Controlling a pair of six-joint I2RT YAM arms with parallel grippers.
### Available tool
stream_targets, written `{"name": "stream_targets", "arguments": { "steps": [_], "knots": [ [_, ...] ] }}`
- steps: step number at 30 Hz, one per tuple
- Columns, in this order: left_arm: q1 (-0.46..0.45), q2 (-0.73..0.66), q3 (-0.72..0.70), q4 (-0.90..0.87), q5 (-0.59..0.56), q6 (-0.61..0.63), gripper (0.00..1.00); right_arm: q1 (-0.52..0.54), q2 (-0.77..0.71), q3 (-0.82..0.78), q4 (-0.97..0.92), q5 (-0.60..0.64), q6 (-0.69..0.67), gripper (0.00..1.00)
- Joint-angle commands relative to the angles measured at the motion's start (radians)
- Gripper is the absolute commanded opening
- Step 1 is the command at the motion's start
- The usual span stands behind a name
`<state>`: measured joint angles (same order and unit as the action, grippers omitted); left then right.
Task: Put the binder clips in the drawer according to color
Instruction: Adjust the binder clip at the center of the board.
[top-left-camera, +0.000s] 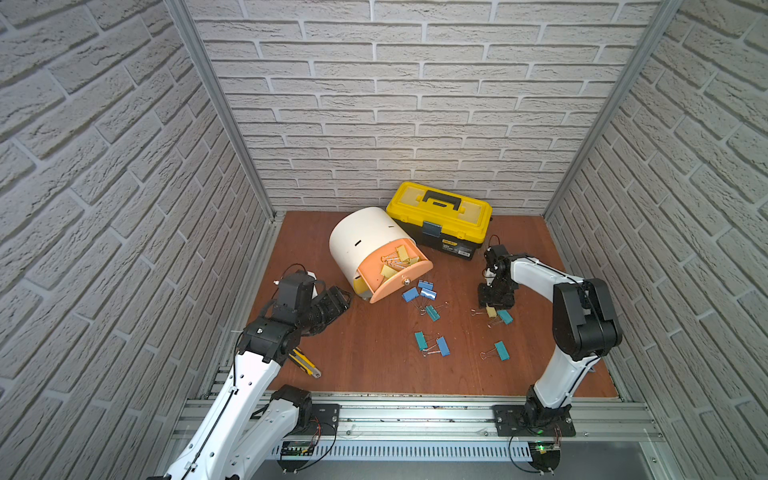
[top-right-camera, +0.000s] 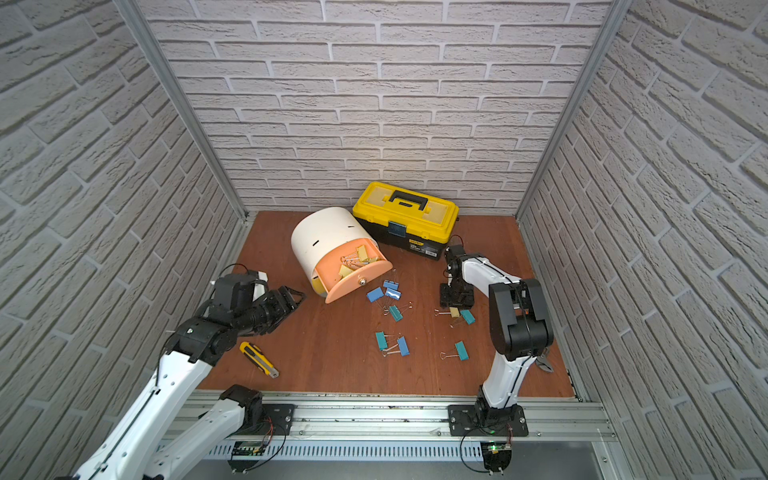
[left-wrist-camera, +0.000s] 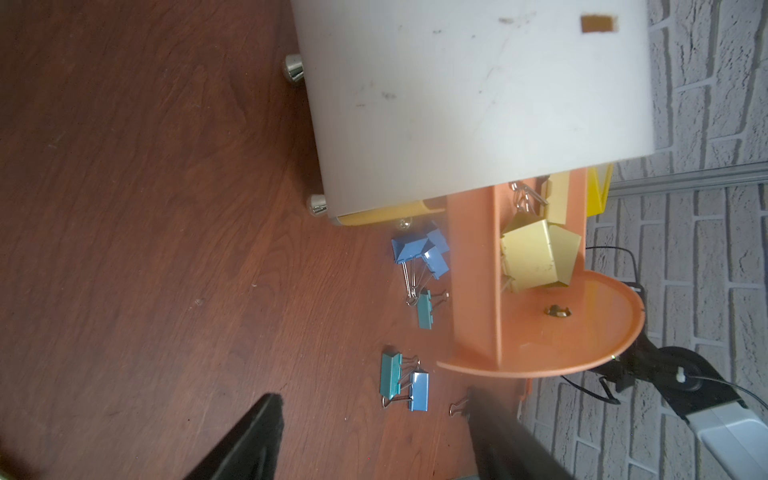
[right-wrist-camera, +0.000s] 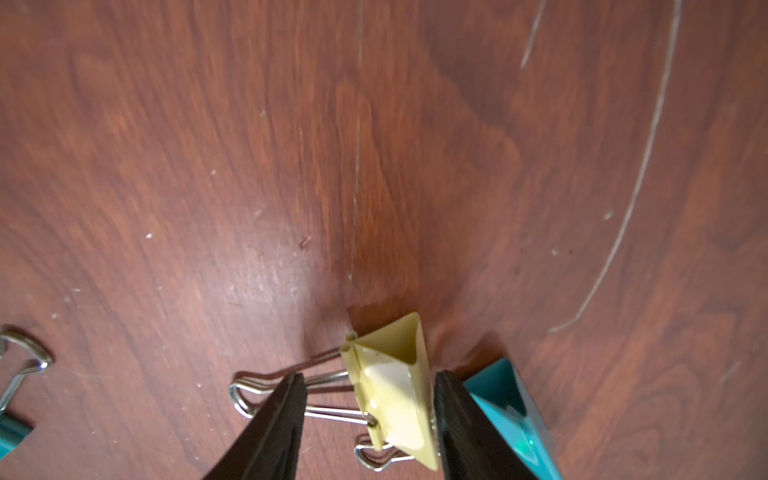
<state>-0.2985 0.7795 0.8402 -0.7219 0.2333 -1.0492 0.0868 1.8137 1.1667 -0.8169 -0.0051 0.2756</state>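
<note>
The drawer cabinet (top-left-camera: 365, 237) is a white drum at the back middle, and its peach top drawer (top-left-camera: 399, 286) is pulled out. Several pale yellow binder clips (top-left-camera: 401, 253) lie in that drawer. My right gripper (top-left-camera: 494, 305) points down at the table, open, its jaws either side of a yellow clip (right-wrist-camera: 395, 395) that lies flat. One finger is over the clip's wire handles, the other against its back, with a teal clip (right-wrist-camera: 511, 411) just beyond. Blue clips (top-left-camera: 419, 291) and teal clips (top-left-camera: 432, 343) are scattered in front of the drawer. My left gripper (top-left-camera: 338, 299) hangs open and empty, left of the cabinet.
A yellow-black toolbox (top-left-camera: 440, 216) stands to the right of the cabinet against the back wall. A yellow utility knife (top-left-camera: 305, 363) lies near the left arm. Pliers (top-right-camera: 544, 361) lie by the right wall. Brick-pattern walls close in three sides.
</note>
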Motion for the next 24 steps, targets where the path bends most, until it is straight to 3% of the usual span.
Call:
{"name": "stream_targets", "arguments": {
  "steps": [1,12,24],
  "knots": [
    [0.011,-0.009,-0.011,0.027,0.015,0.007,0.75,-0.004,0.005,-0.016,0.016,-0.027,-0.005,0.49],
    [0.012,-0.004,-0.012,0.032,0.023,0.009,0.75,-0.001,-0.016,-0.047,0.035,-0.045,0.019,0.34],
    [0.012,-0.014,-0.016,0.028,0.020,0.005,0.75,0.003,0.000,-0.052,0.036,-0.029,0.031,0.34]
  ]
}}
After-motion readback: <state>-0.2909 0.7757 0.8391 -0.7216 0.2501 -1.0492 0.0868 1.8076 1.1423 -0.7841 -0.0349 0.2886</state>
